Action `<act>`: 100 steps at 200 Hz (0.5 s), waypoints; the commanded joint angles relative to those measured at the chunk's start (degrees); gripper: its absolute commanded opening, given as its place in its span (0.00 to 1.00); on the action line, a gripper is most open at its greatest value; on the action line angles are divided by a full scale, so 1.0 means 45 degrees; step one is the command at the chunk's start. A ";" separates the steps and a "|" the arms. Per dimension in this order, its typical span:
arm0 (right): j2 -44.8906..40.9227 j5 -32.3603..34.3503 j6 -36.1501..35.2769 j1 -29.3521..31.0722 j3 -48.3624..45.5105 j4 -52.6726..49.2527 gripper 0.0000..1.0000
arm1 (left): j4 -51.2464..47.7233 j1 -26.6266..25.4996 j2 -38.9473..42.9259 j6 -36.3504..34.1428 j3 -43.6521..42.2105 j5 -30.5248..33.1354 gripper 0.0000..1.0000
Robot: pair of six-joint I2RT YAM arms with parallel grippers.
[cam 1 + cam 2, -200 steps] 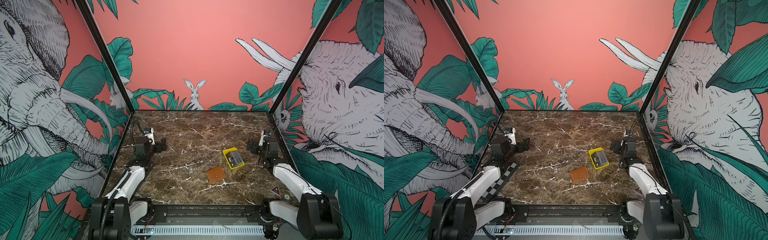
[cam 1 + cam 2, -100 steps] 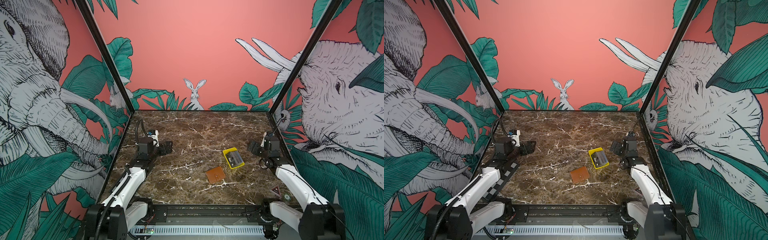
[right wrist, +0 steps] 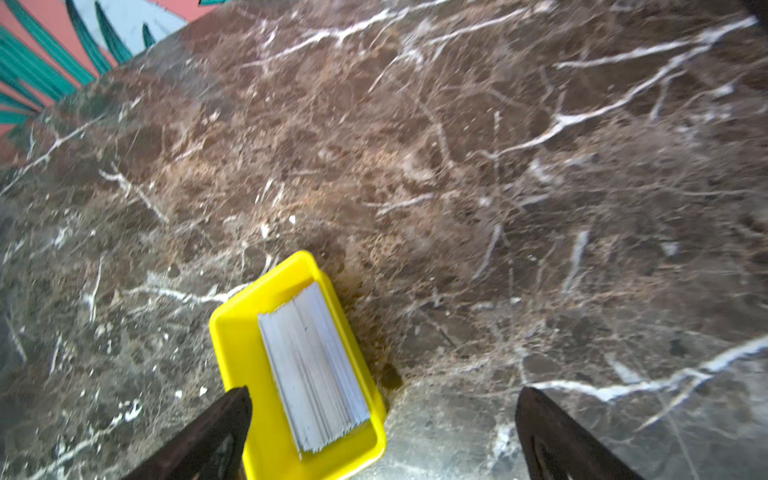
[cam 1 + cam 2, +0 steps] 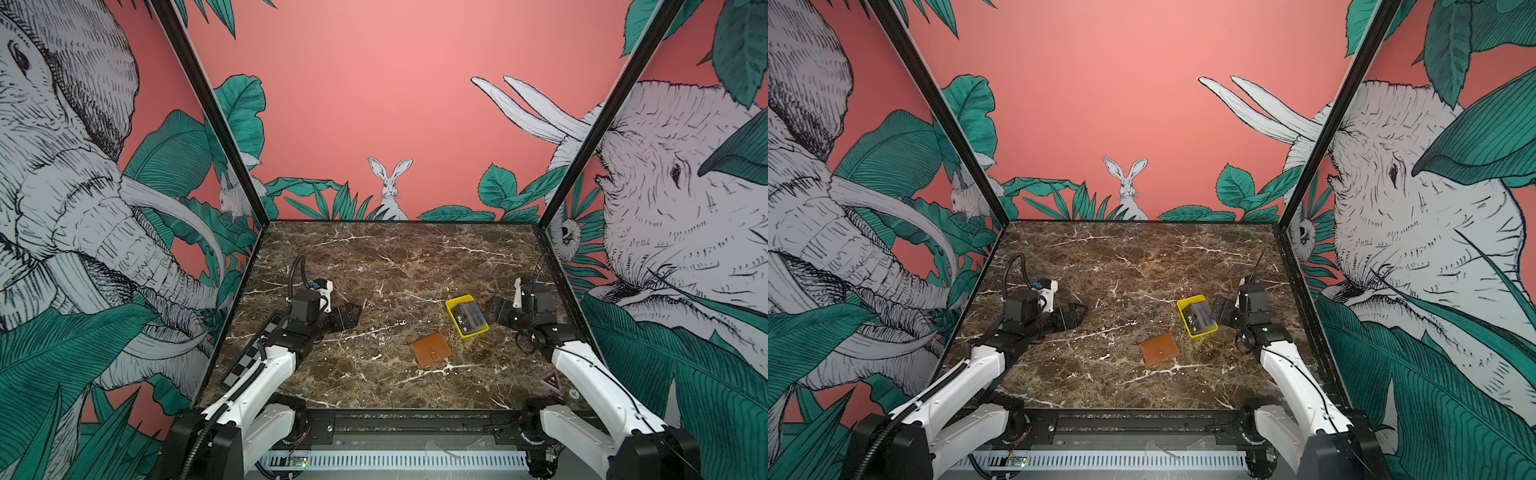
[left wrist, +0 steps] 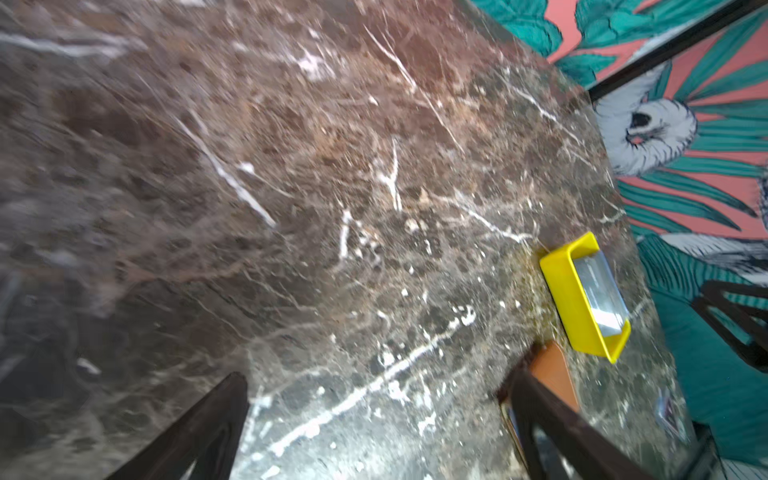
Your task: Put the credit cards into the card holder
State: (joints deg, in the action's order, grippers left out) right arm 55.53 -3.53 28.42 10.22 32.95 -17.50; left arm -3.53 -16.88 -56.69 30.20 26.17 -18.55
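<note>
The credit cards (image 4: 468,319) (image 4: 1200,318) are a dark stack standing on edge in a yellow tray (image 4: 454,300) (image 4: 1185,302) at the right of the marble table; the right wrist view shows their pale edges (image 3: 316,365) inside the tray (image 3: 239,340). The card holder (image 4: 431,350) (image 4: 1159,350) lies shut, tan, just in front of the tray. My right gripper (image 4: 495,311) (image 4: 1220,309) (image 3: 383,392) is open beside the tray's right side. My left gripper (image 4: 354,316) (image 4: 1080,312) (image 5: 378,376) is open over bare marble at the left, far from both; its view catches the card holder (image 5: 555,370) behind one finger.
Painted enclosure walls close in the table on the left, back and right. A black frame rail (image 4: 415,419) runs along the front edge. A small warning-triangle sticker (image 4: 552,380) sits at the front right corner by the right arm.
The left arm has swung out from the left wall toward the middle of the table. The right gripper has edged closer to the yellow tray. Both stay open.
</note>
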 commanded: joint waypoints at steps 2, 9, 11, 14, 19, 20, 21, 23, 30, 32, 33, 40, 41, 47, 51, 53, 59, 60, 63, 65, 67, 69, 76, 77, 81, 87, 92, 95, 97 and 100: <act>-0.0417 -0.0149 -0.0048 0.1050 -0.0333 -0.0401 0.98 | -0.0208 -0.0749 0.0157 0.0659 -0.0087 -0.0141 0.99; -0.0679 0.0040 -0.0001 0.1456 -0.0401 -0.0568 0.97 | -0.0244 -0.1085 0.0179 0.0701 -0.0092 -0.0052 0.99; -0.0757 0.0056 -0.0001 0.1552 -0.0416 -0.0605 0.97 | -0.0244 -0.1183 0.0186 0.0709 -0.0103 -0.0027 0.99; -0.0875 0.0078 0.0025 0.1728 -0.0458 -0.0665 0.97 | -0.0250 -0.1330 0.0203 0.0711 -0.0102 0.0036 0.99; -0.1070 0.0114 0.0069 0.1997 -0.0514 -0.0699 0.97 | -0.0268 -0.1602 0.0195 0.0707 -0.0102 0.0183 0.99; -0.1099 0.0107 0.0079 0.2051 -0.0520 -0.0720 0.97 | -0.0269 -0.1640 0.0195 0.0700 -0.0108 0.0218 0.99; -0.1099 0.0107 0.0079 0.2051 -0.0520 -0.0720 0.97 | -0.0270 -0.1698 0.0195 0.0706 -0.0101 0.0256 0.99; -0.1208 0.0136 0.0113 0.2200 -0.0556 -0.0794 0.97 | -0.0270 -0.1790 0.0180 0.0710 -0.0095 0.0318 0.99; -0.1447 0.0046 0.0209 0.2536 -0.0656 -0.0821 0.94 | -0.0253 -0.2128 0.0115 0.0734 -0.0100 0.0487 0.99; -0.1511 0.0009 0.0232 0.2637 -0.0675 -0.0819 0.93 | -0.0237 -0.2195 0.0101 0.0747 -0.0100 0.0517 0.99; -0.1534 -0.0013 0.0239 0.2683 -0.0688 -0.0819 0.93 | -0.0224 -0.2239 0.0070 0.0749 -0.0097 0.0522 0.99; -0.1693 -0.0109 0.0382 0.3002 -0.0766 -0.0860 0.91 | -0.0147 -0.2483 -0.0091 0.0817 -0.0079 0.0547 0.98; -0.1713 -0.0102 0.0412 0.3032 -0.0773 -0.0878 0.91 | -0.0131 -0.2510 -0.0114 0.0833 -0.0086 0.0547 0.98; -0.1770 -0.0095 0.0521 0.3325 -0.0779 -0.0981 0.90 | -0.0035 -0.2675 -0.0275 0.0920 -0.0093 0.0532 0.96; -0.1790 -0.0094 0.0584 0.3516 -0.0779 -0.1062 0.89 | 0.0031 -0.2740 -0.0413 0.0999 -0.0086 0.0513 0.96; -0.1802 -0.0094 0.0594 0.3600 -0.0769 -0.1109 0.89 | 0.0064 -0.2768 -0.0470 0.1042 -0.0092 0.0499 0.95; -0.1842 -0.0011 0.0645 0.3944 -0.0726 -0.1274 0.88 | 0.0208 -0.2845 -0.0669 0.1141 -0.0089 0.0387 0.95; -0.1847 0.0026 0.0660 0.4010 -0.0714 -0.1310 0.88 | 0.0233 -0.2857 -0.0706 0.1151 -0.0091 0.0370 0.95; -0.1865 0.0157 0.0703 0.4208 -0.0688 -0.1405 0.87 | 0.0322 -0.2909 -0.0777 0.1199 -0.0093 0.0308 0.95; -0.1889 0.0237 0.0736 0.4329 -0.0668 -0.1468 0.87 | 0.0395 -0.2947 -0.0825 0.1234 -0.0079 0.0258 0.95; -0.1914 0.0316 0.0764 0.4462 -0.0649 -0.1538 0.87 | 0.0467 -0.2986 -0.0876 0.1277 -0.0090 0.0226 0.95; -0.1950 0.0374 0.0800 0.4554 -0.0639 -0.1585 0.86 | 0.0573 -0.3015 -0.0932 0.1293 -0.0117 0.0193 0.95; -0.2033 0.0536 0.0924 0.5023 -0.0625 -0.1693 0.85 | 0.0865 -0.3149 -0.1102 0.1472 -0.0181 0.0169 0.95; -0.2050 0.0553 0.0936 0.5087 -0.0624 -0.1715 0.85 | 0.0903 -0.3155 -0.1128 0.1502 -0.0186 0.0182 0.95; -0.2092 0.0664 0.1043 0.5329 -0.0623 -0.1765 0.84 | 0.1016 -0.3241 -0.1235 0.1605 -0.0191 0.0253 0.95; -0.2134 0.0788 0.1214 0.5649 -0.0606 -0.1822 0.84 | 0.1087 -0.3332 -0.1395 0.1703 -0.0160 0.0357 0.95; -0.2134 0.0894 0.1322 0.5971 -0.0603 -0.1835 0.84 | 0.1114 -0.3438 -0.1546 0.1724 -0.0121 0.0420 0.95; -0.2126 0.0957 0.1372 0.6147 -0.0589 -0.1852 0.83 | 0.1119 -0.3485 -0.1634 0.1727 -0.0041 0.0455 0.95; -0.2115 0.0969 0.1406 0.6264 -0.0561 -0.1868 0.83 | 0.1117 -0.3531 -0.1713 0.1727 -0.0002 0.0490 0.95; -0.2079 0.1015 0.1490 0.6440 -0.0554 -0.1907 0.83 | 0.1087 -0.3582 -0.1807 0.1710 0.0047 0.0535 0.95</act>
State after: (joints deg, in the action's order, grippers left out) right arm 46.70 -2.11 31.90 34.20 29.67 -23.99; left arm -1.13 -31.20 -62.70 35.57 26.09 -17.41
